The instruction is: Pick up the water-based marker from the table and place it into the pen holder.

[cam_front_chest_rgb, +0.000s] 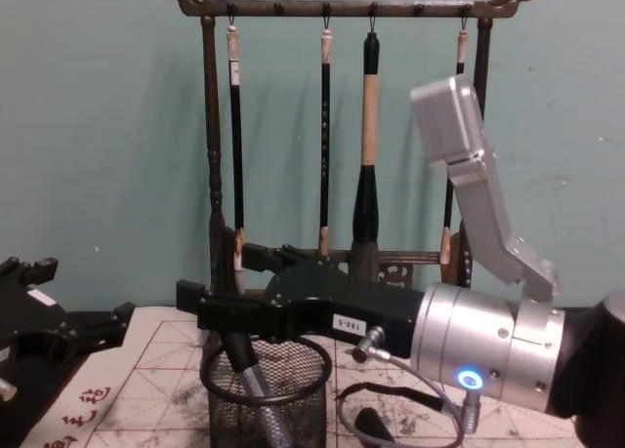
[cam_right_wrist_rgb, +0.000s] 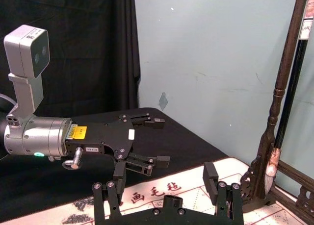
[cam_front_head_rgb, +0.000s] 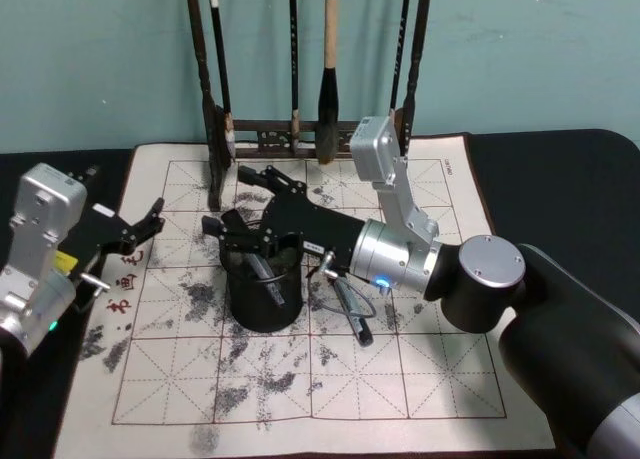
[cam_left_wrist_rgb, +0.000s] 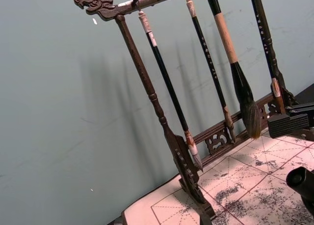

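The pen holder [cam_front_head_rgb: 268, 301], a black wire-mesh cup, stands on the ink-stained calligraphy mat [cam_front_head_rgb: 420, 379]. The water-based marker [cam_front_chest_rgb: 254, 387], grey below and dark on top, leans inside the pen holder [cam_front_chest_rgb: 293, 419] with its top poking above the rim. My right gripper [cam_front_head_rgb: 226, 199] hovers just over the cup's rim, open, its fingers spread either side of the marker's top and gripping nothing. It shows the same way in the chest view [cam_front_chest_rgb: 215, 277] and in its own wrist view [cam_right_wrist_rgb: 157, 186]. My left gripper [cam_front_head_rgb: 148, 229] waits open at the mat's left edge, empty [cam_right_wrist_rgb: 162, 140].
A tall dark wooden brush rack [cam_front_head_rgb: 300, 134] with several hanging brushes stands at the back of the mat, just behind the cup [cam_front_chest_rgb: 332, 14]. A grey cable loop [cam_front_head_rgb: 345, 301] hangs under my right wrist. Black cloth [cam_front_head_rgb: 560, 179] covers the table around the mat.
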